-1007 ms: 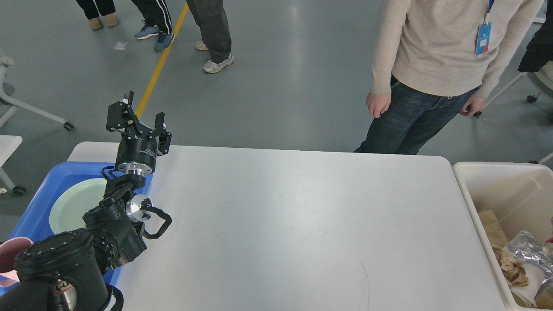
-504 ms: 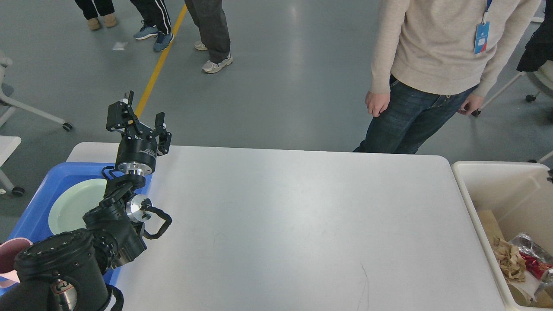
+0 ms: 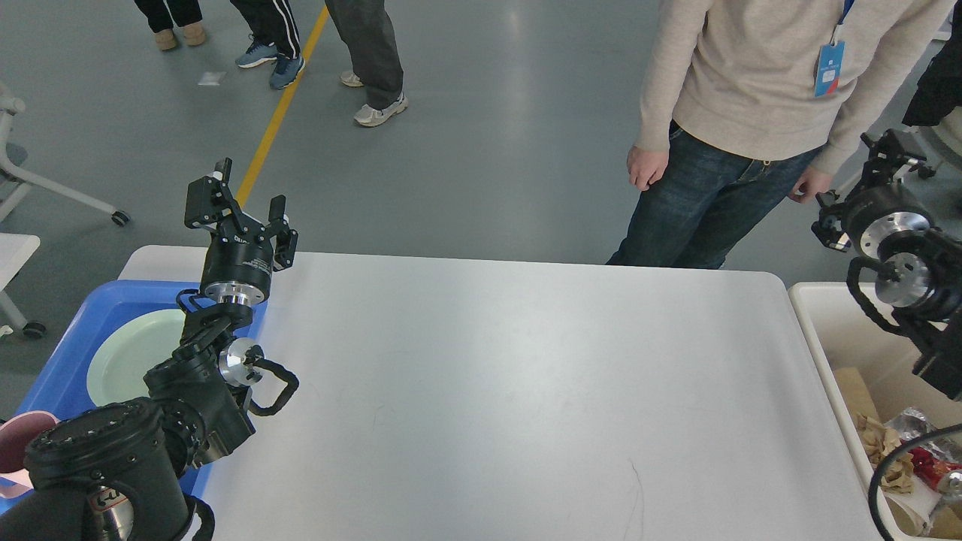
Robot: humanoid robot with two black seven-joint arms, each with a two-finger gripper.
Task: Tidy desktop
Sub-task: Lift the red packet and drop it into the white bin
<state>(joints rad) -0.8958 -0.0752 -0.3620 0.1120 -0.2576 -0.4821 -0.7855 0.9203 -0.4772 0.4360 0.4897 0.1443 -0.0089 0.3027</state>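
The table (image 3: 511, 391), a wide white top with rounded corners, lay directly ahead, its long axis running left to right. No loose item was seen on its surface. A blue tray (image 3: 60, 361) sat at its left end holding a pale green plate (image 3: 128, 353), with a pink cup (image 3: 19, 443) at the tray's near corner. A white bin (image 3: 834, 353) stood against the right end, containing crumpled brown paper (image 3: 887, 458) and foil wrappers (image 3: 913, 424).

The left gripper (image 3: 244, 191) was raised above the tray's far right corner, pointing up and away, its fingers (image 3: 222, 176) spread apart and holding nothing. The right gripper (image 3: 890, 150) was raised above the bin's far edge; it was seen end-on and dark, so whether its fingers were spread or closed could not be determined.

A bystander in a beige sweater (image 3: 751, 83) stood just beyond the far edge.

Judgement: the clearing appeared complete or nearly so. The table surface lay below and between both grippers, to the right of the left one and to the left of the right one, neither clearly nearer its middle. Any further move would probably be a retreat to rest.
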